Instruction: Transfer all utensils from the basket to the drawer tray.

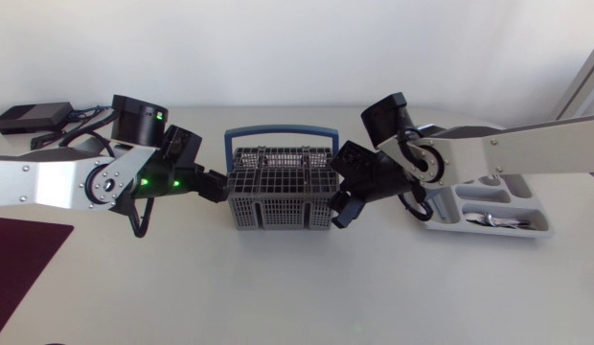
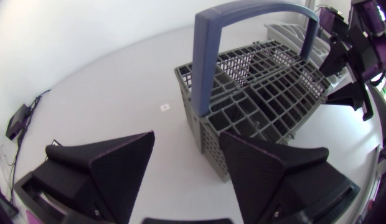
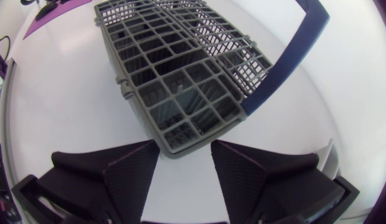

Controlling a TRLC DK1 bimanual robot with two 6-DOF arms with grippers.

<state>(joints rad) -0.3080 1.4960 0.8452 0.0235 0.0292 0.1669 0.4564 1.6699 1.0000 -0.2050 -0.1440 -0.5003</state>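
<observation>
Grey plastic basket (image 1: pixel 278 217) with a blue handle (image 1: pixel 281 133) stands upright mid-table, between the two arms.

Left gripper (image 2: pixel 187 134): jaws apart, holding nothing. It sits low at the basket's near end, with one corner of the basket just ahead of the fingers. I cannot tell whether a finger touches the corner.

Right gripper (image 3: pixel 185 144): jaws apart, also empty. It sits at the opposite end, with that end's rim just ahead of the gap between the fingers.

Basket contents: both wrist views look down into the grid of cells. Every cell that shows appears bare, with no handle or blade sticking up. A few deep cells are dark, so something short lying flat cannot be ruled out.

White drawer tray (image 1: pixel 467 196) lies at the table's right side, beyond the right arm. Metal utensils (image 1: pixel 493 220) lie in its long front compartment. The count and kinds are too small to tell.

Judgement: the transfer looks complete or nearly so. The utensils seen are in the tray, none show in the basket, and neither gripper carries one. What may be left is a check of the dark cells.
</observation>
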